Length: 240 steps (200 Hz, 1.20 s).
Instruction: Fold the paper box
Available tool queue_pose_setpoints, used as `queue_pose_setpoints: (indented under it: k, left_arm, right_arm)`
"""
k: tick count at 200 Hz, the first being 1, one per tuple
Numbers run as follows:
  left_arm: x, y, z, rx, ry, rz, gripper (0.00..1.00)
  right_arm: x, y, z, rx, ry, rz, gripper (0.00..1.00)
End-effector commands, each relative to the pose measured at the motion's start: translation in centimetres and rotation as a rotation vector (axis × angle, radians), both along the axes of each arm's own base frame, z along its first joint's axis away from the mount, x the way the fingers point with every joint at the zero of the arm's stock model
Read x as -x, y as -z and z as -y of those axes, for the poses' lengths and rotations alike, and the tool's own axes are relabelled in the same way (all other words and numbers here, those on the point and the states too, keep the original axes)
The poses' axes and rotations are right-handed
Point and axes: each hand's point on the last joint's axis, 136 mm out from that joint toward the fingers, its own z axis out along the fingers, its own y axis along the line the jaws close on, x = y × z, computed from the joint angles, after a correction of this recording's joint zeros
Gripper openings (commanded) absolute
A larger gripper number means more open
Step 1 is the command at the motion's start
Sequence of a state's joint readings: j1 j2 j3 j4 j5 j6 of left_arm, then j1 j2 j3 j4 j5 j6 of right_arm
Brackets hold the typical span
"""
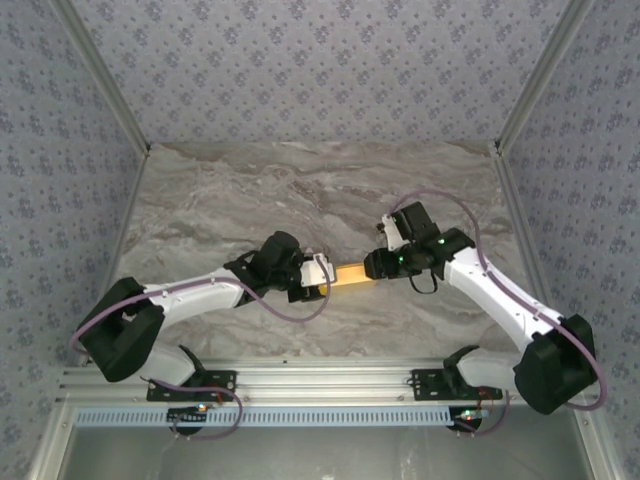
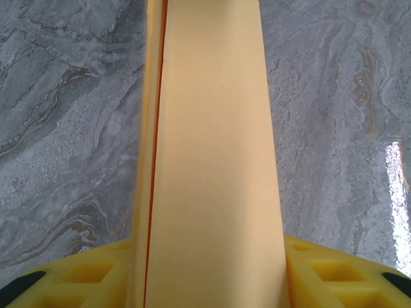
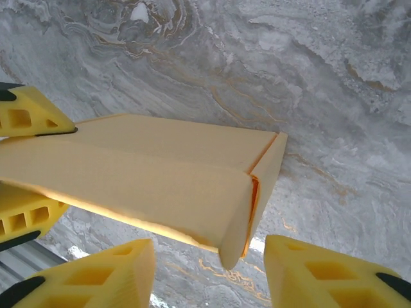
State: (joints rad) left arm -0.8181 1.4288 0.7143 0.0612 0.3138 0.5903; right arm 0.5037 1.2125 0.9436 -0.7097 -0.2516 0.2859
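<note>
- The box [image 1: 349, 275] is over the middle of the table [image 1: 300, 190], nearer the near edge than the far one, between the two grippers.
- Its long axis runs left to right, roughly along the near edge. One end points at the left arm, the other at the right arm.
- The left gripper [image 1: 322, 277] is clamped on the box's left end. In the left wrist view the card fills the gap between its yellow fingers [image 2: 334, 276] and runs straight away from them.
- In that view the box stands on edge: a broad pale face, with a thin orange seam along its left side.
- The right gripper [image 1: 372, 266] is at the box's right end with its jaws apart. In the right wrist view its fingers [image 3: 96, 276] stand either side of the end, with a gap to the card on each side.
- That right end shows a folded edge with an orange slit where the inside shows.
- The left fingers [image 3: 29, 112] appear in the right wrist view, pinching the far end.
- I cannot tell whether the box touches the table.
</note>
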Motion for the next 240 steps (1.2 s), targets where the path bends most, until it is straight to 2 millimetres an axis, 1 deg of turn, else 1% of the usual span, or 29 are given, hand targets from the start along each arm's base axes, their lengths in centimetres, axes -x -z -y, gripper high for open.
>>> queue_pose_setpoints:
  k: [1,9,18,23,35,39,48,60,76,81,89,102,119,144,162,173,195,215,234,240]
  left_arm:
    - [0.6,0.9,-0.2,-0.022,0.044,-0.015,0.49]
    - [0.6,1.1,-0.3,-0.032,0.047,-0.015,0.49]
    - [0.5,1.3,-0.4,-0.039,0.046,-0.016,0.49]
    - [0.6,1.3,-0.3,-0.040,0.048,-0.018,0.49]
    - [0.7,1.4,-0.3,-0.036,0.056,-0.028,0.49]
    - [0.8,1.3,-0.2,-0.032,0.060,-0.031,0.49]
    - [0.9,1.2,-0.1,-0.028,0.072,-0.034,0.49]
    - [1.2,1.2,-0.1,-0.024,0.088,-0.035,0.49]
    - [1.4,1.0,-0.1,-0.022,0.102,-0.035,0.49]
    - [1.5,1.0,-0.2,-0.024,0.106,-0.038,0.49]
    - [1.7,1.0,-0.2,-0.025,0.117,-0.043,0.49]
    - [1.9,1.2,-0.2,-0.031,0.128,-0.053,0.49]
    - [2.1,1.3,-0.1,-0.030,0.137,-0.061,0.49]
    - [1.9,1.3,0.0,-0.028,0.134,-0.061,0.49]
    - [1.7,1.3,0.0,-0.028,0.130,-0.058,0.49]
    - [1.5,1.2,0.0,-0.025,0.126,-0.057,0.49]
    - [1.5,0.8,0.1,-0.014,0.125,-0.056,0.52]
    - [1.4,0.0,0.2,0.009,0.119,-0.058,0.55]
    - [0.9,-0.6,0.0,0.016,0.092,-0.037,0.56]
    - [0.7,-0.7,-0.1,0.017,0.084,-0.025,0.56]
  right_arm:
    - [0.0,-2.3,0.0,0.007,-0.139,0.167,0.61]
    - [0.0,-3.3,-0.2,0.005,-0.192,0.230,0.65]
    - [0.7,-4.4,-0.8,0.005,-0.333,0.318,0.69]
    - [0.9,-4.9,-0.8,0.022,-0.380,0.366,0.71]
    - [1.1,-5.4,-0.7,0.064,-0.481,0.465,0.75]
    - [1.4,-5.4,-0.8,0.079,-0.546,0.502,0.75]
    - [2.4,-5.1,-1.0,0.110,-0.692,0.566,0.78]
    - [3.4,-4.8,-1.3,0.141,-0.863,0.643,0.84]
    - [4.7,-3.9,-1.5,0.164,-1.058,0.709,1.00]
    - [5.0,-3.5,-1.5,0.177,-1.112,0.727,1.00]
    - [4.8,-3.0,-1.4,0.208,-1.169,0.749,1.00]
    - [3.9,-2.5,-1.6,0.243,-1.193,0.755,1.00]
    - [3.3,-1.6,-1.7,0.265,-1.244,0.700,1.00]
    - [2.8,0.6,-1.8,0.300,-1.306,0.614,1.00]
    - [2.3,2.1,-1.9,0.353,-1.333,0.574,0.95]
    - [2.0,2.8,-2.0,0.367,-1.332,0.552,0.90]
    - [1.6,3.7,-2.3,0.390,-1.335,0.516,0.74]
    - [1.3,4.3,-2.2,0.417,-1.330,0.502,0.60]
    - [0.9,4.4,-2.3,0.427,-1.303,0.506,0.50]
    - [0.7,4.4,-2.3,0.432,-1.291,0.509,0.48]
